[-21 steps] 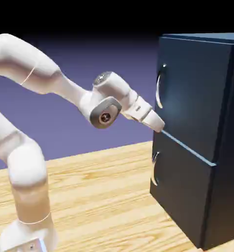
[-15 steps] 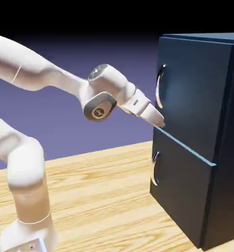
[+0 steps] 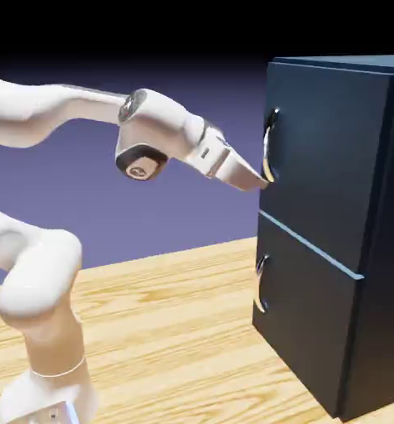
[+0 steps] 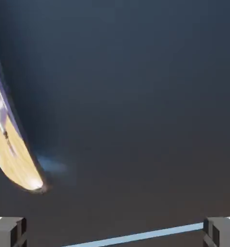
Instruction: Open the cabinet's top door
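Plain blue-violet backdrop, black toward the top, behind a pale wood-grain surface (image 3: pixel 167 331). Exterior view: tall dark navy cabinet (image 3: pixel 382 248) standing on the surface at the exterior view's right; its top door (image 3: pixel 324 157) is closed, above the pale seam and the shorter lower door (image 3: pixel 304 306). Curved silver upper handle (image 3: pixel 269 145) near the door's left edge; end effector (image 3: pixel 265 184) at that handle's lower end, contact can't be told. Lower handle (image 3: pixel 261 284) is similar. Door probably stiff and rigid, moderate weight, swinging on the side opposite the handle; polished bar likely slippery, so best gripped mid-bar, fingers either side, then pulled in an arc. Hand view: end effector open, finger tips wide apart, no object between them except door face and seam behind; shiny handle, mirroring wood and violet, sits off at the left, outside the fingers. Needs realigning, I'd judge.
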{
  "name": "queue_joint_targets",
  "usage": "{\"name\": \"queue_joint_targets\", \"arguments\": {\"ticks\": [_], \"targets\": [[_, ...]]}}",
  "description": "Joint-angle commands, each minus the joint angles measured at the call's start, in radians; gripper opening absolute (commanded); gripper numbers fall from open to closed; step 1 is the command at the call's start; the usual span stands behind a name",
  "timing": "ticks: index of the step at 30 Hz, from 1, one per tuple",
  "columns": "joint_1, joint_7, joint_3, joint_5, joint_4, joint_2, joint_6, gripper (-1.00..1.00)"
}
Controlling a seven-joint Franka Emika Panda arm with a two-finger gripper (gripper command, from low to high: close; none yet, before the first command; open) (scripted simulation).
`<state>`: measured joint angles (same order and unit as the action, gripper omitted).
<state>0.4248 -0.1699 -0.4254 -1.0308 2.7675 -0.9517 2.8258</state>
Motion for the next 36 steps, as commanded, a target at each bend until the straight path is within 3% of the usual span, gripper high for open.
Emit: {"name": "queue_joint_targets", "arguments": {"ticks": [1,30,36], "targets": [[0.018,0.024,-0.018,-0.044,-0.002,-0.016,-0.009,0.0],[0.553,0.723,-0.539,-1.305,-0.054,-0.483,-0.267,0.0],[0.709,0.771,-0.615,-1.414,-0.163,-0.447,-0.309,0.0]]}}
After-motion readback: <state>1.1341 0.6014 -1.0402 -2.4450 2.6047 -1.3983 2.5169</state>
